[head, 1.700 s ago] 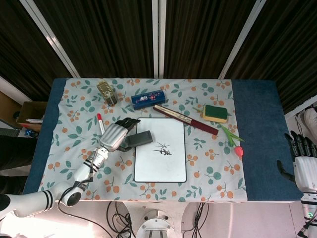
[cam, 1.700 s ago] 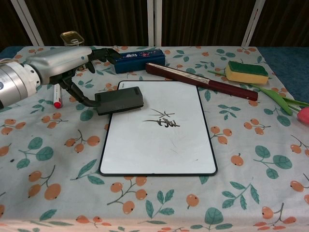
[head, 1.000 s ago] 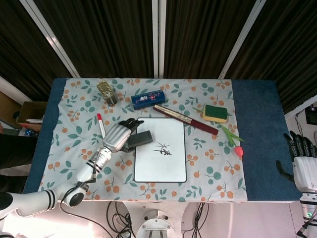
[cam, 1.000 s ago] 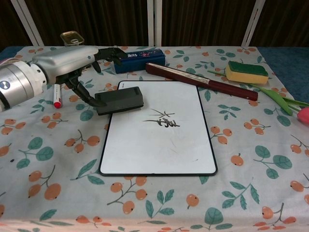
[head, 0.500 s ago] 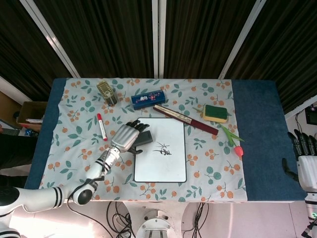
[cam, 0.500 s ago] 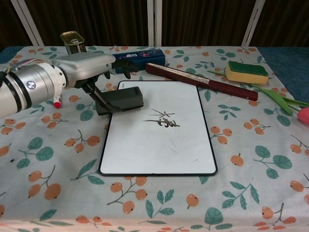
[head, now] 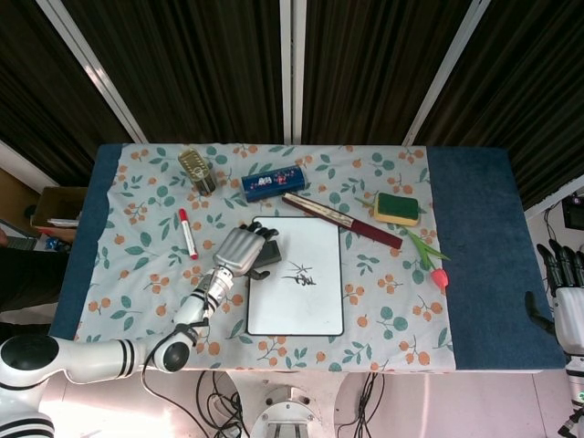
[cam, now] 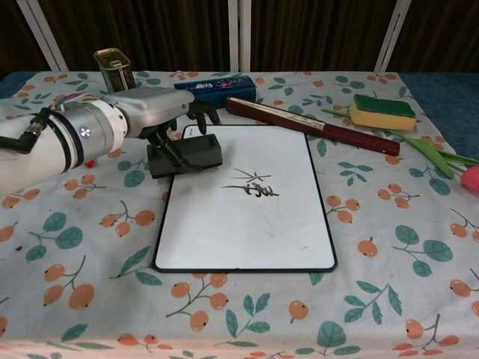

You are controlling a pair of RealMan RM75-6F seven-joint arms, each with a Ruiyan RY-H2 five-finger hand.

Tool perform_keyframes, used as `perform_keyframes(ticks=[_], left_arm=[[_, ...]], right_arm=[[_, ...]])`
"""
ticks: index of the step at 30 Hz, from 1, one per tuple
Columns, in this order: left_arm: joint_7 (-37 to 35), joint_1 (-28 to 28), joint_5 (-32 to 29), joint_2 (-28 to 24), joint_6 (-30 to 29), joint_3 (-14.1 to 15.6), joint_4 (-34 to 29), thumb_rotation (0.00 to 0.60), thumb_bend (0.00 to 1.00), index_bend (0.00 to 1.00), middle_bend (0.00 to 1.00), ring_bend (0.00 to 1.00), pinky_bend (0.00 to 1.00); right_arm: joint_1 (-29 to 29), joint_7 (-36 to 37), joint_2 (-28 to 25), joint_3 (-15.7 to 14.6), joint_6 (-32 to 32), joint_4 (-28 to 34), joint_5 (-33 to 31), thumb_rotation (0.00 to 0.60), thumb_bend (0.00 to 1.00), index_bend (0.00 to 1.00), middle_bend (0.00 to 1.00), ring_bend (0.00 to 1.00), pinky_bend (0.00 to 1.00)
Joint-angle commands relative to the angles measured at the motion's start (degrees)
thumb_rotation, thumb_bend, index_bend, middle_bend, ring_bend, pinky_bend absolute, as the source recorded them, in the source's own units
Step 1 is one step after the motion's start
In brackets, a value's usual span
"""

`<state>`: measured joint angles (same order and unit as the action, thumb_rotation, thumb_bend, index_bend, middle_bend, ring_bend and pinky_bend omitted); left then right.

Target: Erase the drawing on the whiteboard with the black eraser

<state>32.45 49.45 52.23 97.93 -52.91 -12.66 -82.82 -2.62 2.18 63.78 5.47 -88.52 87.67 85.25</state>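
The black eraser lies flat across the upper left corner of the whiteboard. A small black scribble sits near the board's middle. My left hand hovers right over the eraser: its dark fingers curl past the far edge and the thumb lies across the eraser's left part. The eraser still rests on the board. My right hand stands at the far right, off the table, fingers up and apart, holding nothing.
Left of the board lies a red marker. Behind it are a tin can, a blue case and a long dark red stick. A green and yellow sponge and a toy tulip lie to the right.
My left hand has slid right from the eraser's left edge to sit over the eraser. The eraser has stayed in place. The right hand has kept about the same height at the frame edge.
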Motion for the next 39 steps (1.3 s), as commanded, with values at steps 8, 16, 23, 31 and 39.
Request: perform_keyframes(ticks=[8,16,23,31,39], left_arm=[[-1.16,0.05,2.09,0.86,-1.64,1.16,2.41,0.493,0.24,0.31,0.43,0.31,0.45],[-2.16,-0.02,2.66,1.02,-1.58,1.67,3.33,0.492,0.24,0.31,0.44,0.33,0.48],[-2.82,-0.24,2.81,1.06,-1.34,2.17,3.36,0.525,0.27,0.39,0.49,0.40,0.54],[-4.23,-0.74,5.12,1.70,-2.65,2.58,4.22,0.600,0.31,0.42,0.52,0.52,0.63],[-6.13,-1.26,6.90,2.28,-2.84,2.90,5.24,0.600,0.31,0.43,0.53,0.55,0.67]], right_arm=[[0.44,-0.22,-0.27,0.08,-0.48,0.37,-0.22,0.600,0.38,0.00,0.00,0.00,0.00],[0.42,-0.58,-0.15,0.25,-0.86,0.55,0.09,0.600,0.38,0.00,0.00,0.00,0.00],[0.43,-0.65,-0.10,0.28,-0.59,0.54,-0.18,0.600,0.38,0.00,0.00,0.00,0.00],[0.52,-0.39,0.04,0.30,-0.52,0.26,-0.36,0.600,0.38,0.00,0.00,0.00,0.00],[0.53,-0.36,0.05,0.27,-0.33,0.24,-0.43,0.600,0.38,0.00,0.00,0.00,0.00]])
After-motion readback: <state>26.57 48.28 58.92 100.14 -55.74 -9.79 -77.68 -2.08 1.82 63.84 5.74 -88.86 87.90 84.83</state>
